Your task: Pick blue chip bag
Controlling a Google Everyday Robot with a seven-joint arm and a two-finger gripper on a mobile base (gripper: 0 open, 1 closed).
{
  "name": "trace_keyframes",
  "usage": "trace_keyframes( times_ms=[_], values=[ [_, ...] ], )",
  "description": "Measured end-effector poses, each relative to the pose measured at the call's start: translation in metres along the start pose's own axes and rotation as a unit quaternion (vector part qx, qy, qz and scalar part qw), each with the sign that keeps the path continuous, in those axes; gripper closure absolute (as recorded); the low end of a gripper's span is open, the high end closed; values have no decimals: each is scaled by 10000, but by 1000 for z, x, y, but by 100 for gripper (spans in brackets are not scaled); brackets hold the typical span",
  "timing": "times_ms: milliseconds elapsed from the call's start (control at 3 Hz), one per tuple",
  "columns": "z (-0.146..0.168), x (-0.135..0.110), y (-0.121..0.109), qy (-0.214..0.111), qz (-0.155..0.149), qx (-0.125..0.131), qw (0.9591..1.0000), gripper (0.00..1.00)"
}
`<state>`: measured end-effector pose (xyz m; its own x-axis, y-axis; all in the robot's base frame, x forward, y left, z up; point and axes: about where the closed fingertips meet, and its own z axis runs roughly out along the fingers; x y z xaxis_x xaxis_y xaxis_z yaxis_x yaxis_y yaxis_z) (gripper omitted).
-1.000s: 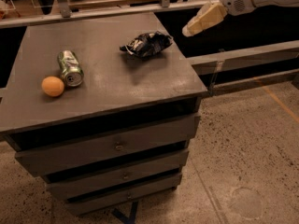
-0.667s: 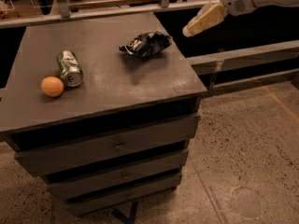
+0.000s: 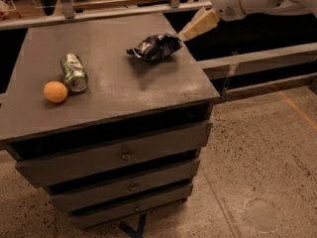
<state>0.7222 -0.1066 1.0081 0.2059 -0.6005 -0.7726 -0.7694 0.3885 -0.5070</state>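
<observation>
The blue chip bag (image 3: 154, 46) is a crumpled dark glossy foil bag with white markings. It lies on the far right part of the grey drawer cabinet's top (image 3: 119, 83). My gripper (image 3: 190, 31), cream-coloured on a white arm, reaches in from the upper right. It hangs just past the cabinet's right edge, with its tip close to the bag's right end. It holds nothing that I can see.
A green soda can (image 3: 74, 72) lies on its side at the left of the cabinet top, with an orange ball (image 3: 55, 91) next to it. Dark shelving with grey rails (image 3: 257, 58) runs behind and to the right. The floor is speckled concrete.
My gripper has moved left and slightly down, closer to the bag's right end. The bag, can and ball have not moved.
</observation>
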Motion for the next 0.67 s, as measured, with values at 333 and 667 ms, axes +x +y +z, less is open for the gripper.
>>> trace_keyframes(
  times_ms=[333, 667],
  values=[
    [28, 15, -7, 104, -255, 164, 9995, 0],
    [54, 35, -10, 205, -274, 239, 9991, 0]
  ],
)
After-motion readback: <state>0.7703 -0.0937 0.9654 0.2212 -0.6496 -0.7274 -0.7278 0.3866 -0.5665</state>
